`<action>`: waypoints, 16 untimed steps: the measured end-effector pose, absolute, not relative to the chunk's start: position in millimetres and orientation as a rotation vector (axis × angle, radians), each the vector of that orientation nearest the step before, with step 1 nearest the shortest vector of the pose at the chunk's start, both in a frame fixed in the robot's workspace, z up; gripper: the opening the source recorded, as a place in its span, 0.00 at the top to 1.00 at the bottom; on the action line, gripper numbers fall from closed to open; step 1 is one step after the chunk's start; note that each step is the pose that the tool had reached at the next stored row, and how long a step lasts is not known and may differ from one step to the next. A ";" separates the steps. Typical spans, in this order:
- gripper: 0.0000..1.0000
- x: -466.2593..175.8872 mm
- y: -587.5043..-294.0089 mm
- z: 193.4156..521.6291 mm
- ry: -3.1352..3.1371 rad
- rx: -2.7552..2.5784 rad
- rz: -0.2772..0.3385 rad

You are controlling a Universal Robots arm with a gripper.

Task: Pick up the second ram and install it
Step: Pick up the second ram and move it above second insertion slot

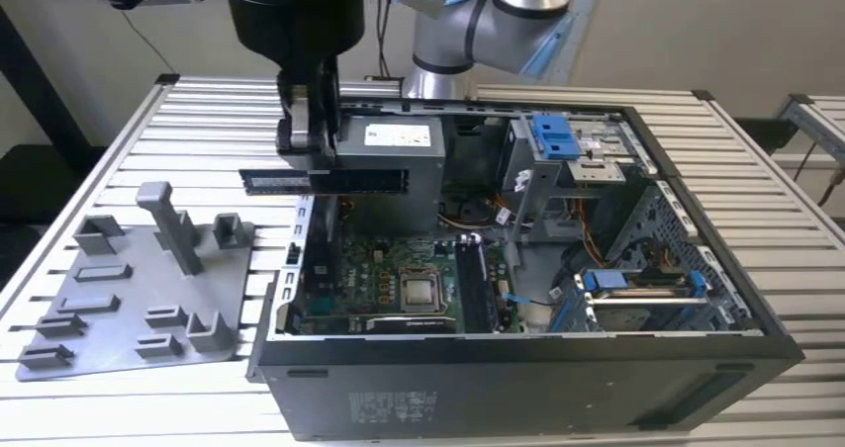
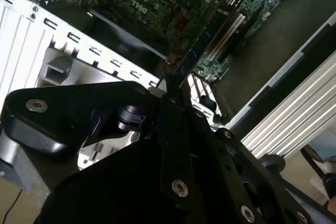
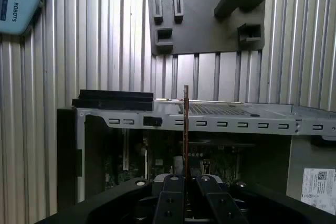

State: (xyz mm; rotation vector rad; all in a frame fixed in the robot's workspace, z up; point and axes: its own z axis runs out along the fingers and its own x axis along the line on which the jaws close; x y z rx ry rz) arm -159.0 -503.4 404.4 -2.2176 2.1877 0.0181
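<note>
Dark green-black and turned flat side out, the second ram [image 1: 359, 181] is clamped in your pincer [image 1: 312, 170], which is closed on its two faces near the middle. In the exterior view the stick lies level. Its longer free part reaches out from the pincer in front of the grey power supply [image 1: 391, 155], which stands just behind it. You have it in the air, and it touches nothing but the pincer.

Below the pincer runs one side wall of the open computer case [image 1: 528, 388], and past that wall, lower down, lies the green motherboard [image 1: 356, 269]. The square silver processor chip [image 1: 420, 291] sits well below the pincer and farther into the case. The long memory slots [image 1: 473, 284] run just past the chip, well apart from the held stick. On the pincer's other side, outside the case, the grey fixture plate [image 1: 145, 299] with its upright posts rests on the ribbed metal counter [image 1: 198, 111].

In the first wrist view you see the ram edge-on, a thin line rising from between the fingertips [image 3: 169, 195]. It crosses the case's slotted wall, and the fixture plate lies beyond it on the counter. In the second wrist view the stick runs away from the pincer above the motherboard, roughly in line with the slots.
</note>
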 end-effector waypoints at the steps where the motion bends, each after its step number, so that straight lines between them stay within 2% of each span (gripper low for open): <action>1: 0.86 -154.3 -503.4 404.4 2.188 -2.218 0.018; 16: 0.86 -86.3 -503.4 404.4 2.188 -2.218 0.018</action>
